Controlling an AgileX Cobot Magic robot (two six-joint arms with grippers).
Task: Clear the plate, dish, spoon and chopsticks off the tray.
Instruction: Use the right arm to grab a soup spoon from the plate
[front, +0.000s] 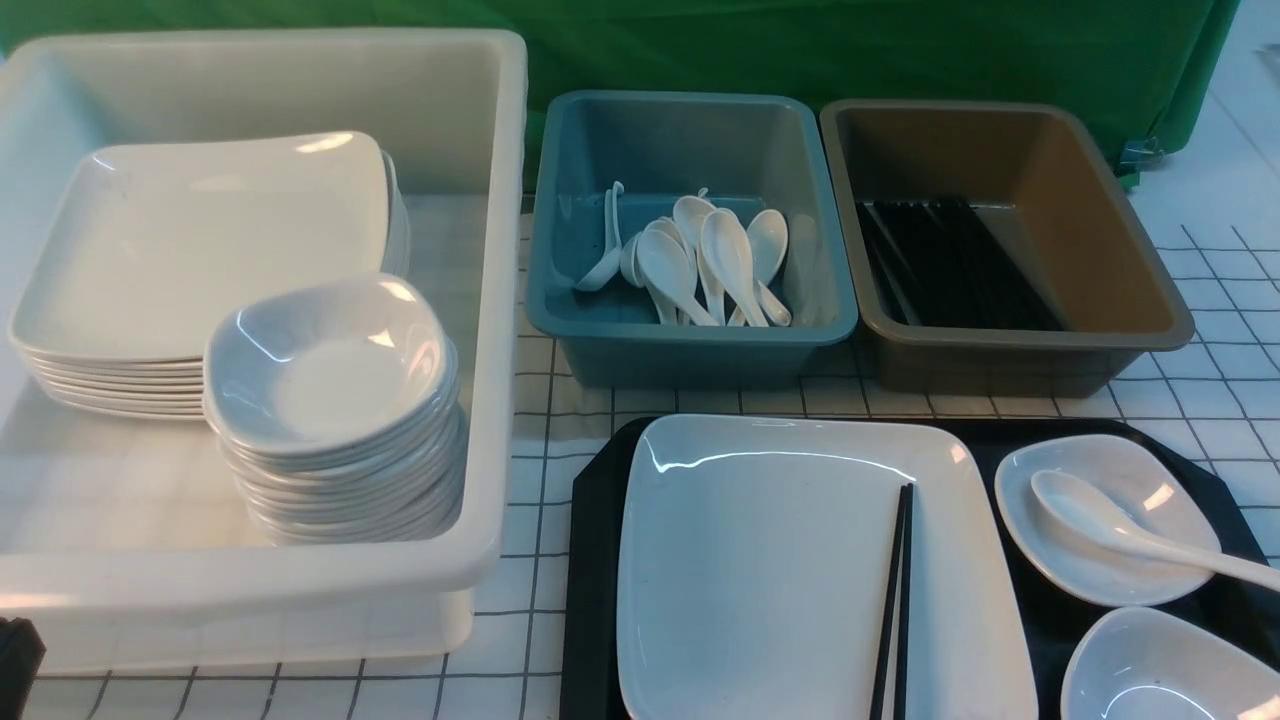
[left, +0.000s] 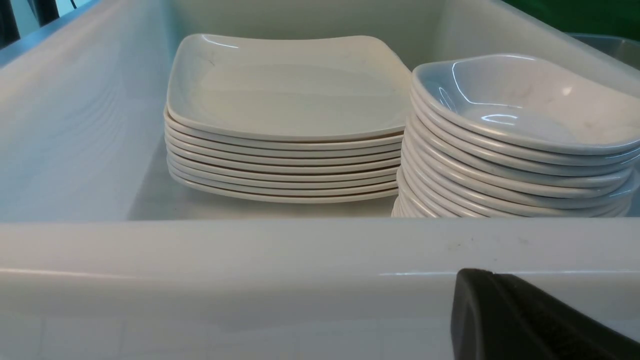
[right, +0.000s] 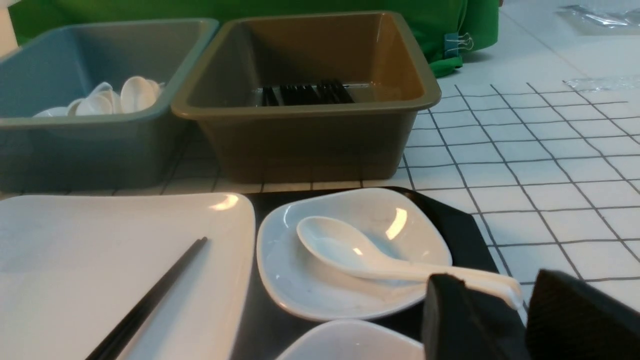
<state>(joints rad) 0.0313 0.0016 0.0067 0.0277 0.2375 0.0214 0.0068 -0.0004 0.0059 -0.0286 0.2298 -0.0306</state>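
The black tray (front: 590, 520) lies at the front right. On it is the large white plate (front: 760, 560) with the black chopsticks (front: 895, 600) on its right side. To its right a small white dish (front: 1110, 555) holds the white spoon (front: 1080, 505), handle pointing right. The right wrist view shows the tray (right: 450, 215), plate (right: 100, 260), chopsticks (right: 150, 297), dish (right: 310, 290) and spoon (right: 345, 250). My right gripper (right: 527, 285) is part open at the handle's tip; the spoon still lies in the dish. My left gripper (left: 492, 274) is shut and empty in front of the white tub.
A big white tub (front: 500, 300) at the left holds stacks of plates (front: 200, 240) and small dishes (front: 330, 370). A teal bin (front: 690, 340) holds several spoons. A brown bin (front: 1020, 350) holds black chopsticks. A second small dish (front: 1160, 670) sits on the tray's front right.
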